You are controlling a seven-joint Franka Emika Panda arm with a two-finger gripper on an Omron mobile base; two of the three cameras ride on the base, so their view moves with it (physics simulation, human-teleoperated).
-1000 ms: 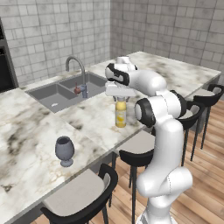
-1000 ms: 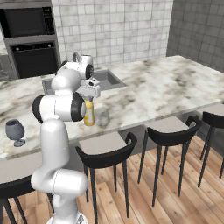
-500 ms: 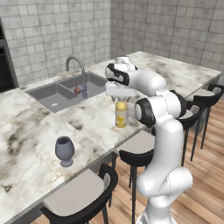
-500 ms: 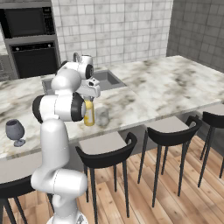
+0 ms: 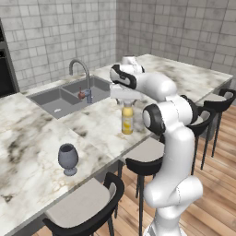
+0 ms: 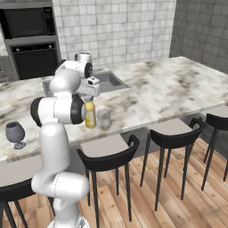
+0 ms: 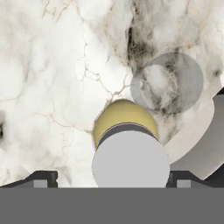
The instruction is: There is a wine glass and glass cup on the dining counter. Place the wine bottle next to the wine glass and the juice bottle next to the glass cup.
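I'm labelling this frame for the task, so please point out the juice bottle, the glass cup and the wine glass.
juice bottle (image 5: 127, 120): left base view, on its yellow body.
glass cup (image 6: 103, 119): right base view, on its clear side wall.
wine glass (image 5: 67, 155): left base view, on its rounded bowl.

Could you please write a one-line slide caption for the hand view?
Open pincer straddling the upright juice bottle, set beside the glass cup on the dining counter.
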